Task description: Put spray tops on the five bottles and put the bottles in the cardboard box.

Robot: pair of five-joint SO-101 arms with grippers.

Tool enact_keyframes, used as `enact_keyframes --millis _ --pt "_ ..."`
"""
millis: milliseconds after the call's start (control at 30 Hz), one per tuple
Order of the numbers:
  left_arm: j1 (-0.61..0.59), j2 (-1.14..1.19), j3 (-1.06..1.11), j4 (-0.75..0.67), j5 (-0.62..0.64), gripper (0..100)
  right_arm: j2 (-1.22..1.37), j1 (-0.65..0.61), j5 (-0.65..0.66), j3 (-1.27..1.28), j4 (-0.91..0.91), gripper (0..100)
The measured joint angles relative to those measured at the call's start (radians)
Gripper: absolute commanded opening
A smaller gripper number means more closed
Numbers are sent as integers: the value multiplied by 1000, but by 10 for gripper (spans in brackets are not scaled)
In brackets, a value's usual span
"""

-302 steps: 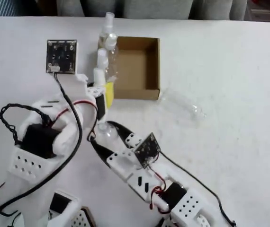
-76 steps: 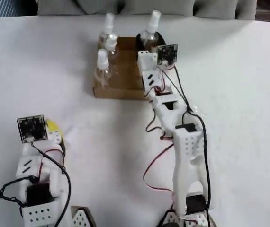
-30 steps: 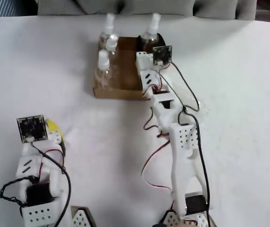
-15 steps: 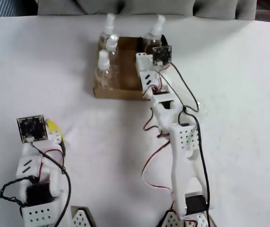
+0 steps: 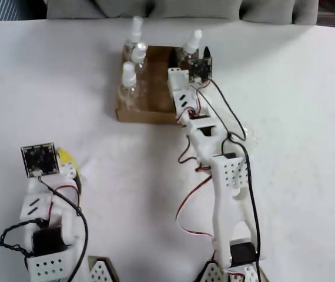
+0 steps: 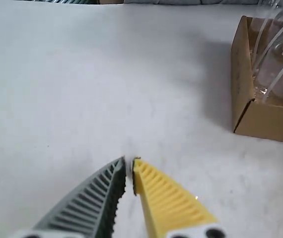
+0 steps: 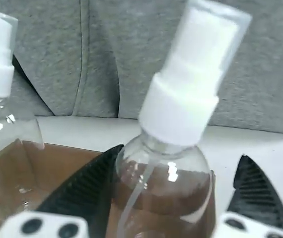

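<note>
Leaning in the far right corner of the cardboard box (image 5: 147, 115), your spray bottle (image 7: 164, 173) sits between the right jaws, which are spread wide. Three capped bottles (image 5: 138, 54) line the box's left side. The left jaws are pinched together over the surface, well apart from the box.

Plain brown cardboard box (image 5: 147, 113), no print pattern visible. Clear plastic bottle (image 7: 164, 183) at the box's far corner: see-through body, brown showing through it, white spray top (image 7: 191, 74). The other bottles (image 5: 128, 82) in the box have the same clear/white scheme. Right gripper (image 7: 181, 153): black fingers, white base. Left gripper (image 6: 129, 161): one grey finger, one yellow, both ribbed. Table (image 5: 297, 88) plain white. Arm shells (image 5: 229, 176) white, wires (image 5: 186, 205) red and black. Grey fabric (image 7: 106, 59) behind the box.
</note>
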Motion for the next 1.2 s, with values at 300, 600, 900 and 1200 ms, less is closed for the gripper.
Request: enact_keyframes --millis 300,600,900,1200 --pt "0 0 0 0 0 41 -6 0 0 0 0 300" --pt "0 0 0 0 0 41 -25 2 -3 8 2 301" --pt "0 0 0 0 0 42 -25 2 -3 8 2 302" --pt "0 0 0 0 0 42 -61 2 -3 8 132 389"
